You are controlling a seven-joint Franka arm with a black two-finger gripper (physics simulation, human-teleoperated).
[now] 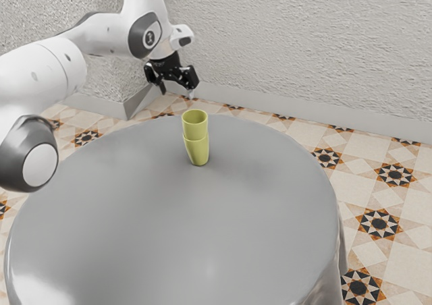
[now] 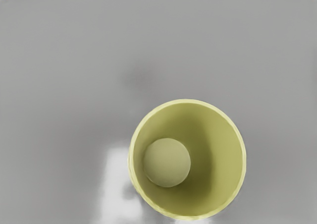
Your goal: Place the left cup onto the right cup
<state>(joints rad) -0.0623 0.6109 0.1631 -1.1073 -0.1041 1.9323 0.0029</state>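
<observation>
Now upper cup nested in lower cup; hand above, spread apart.

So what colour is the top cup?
The top cup is yellow-green, matching the bottom cup; the exterior view shows it best.

The arm reaches high, fingers spread apart.

Base of upper cup inside lower cup
</observation>
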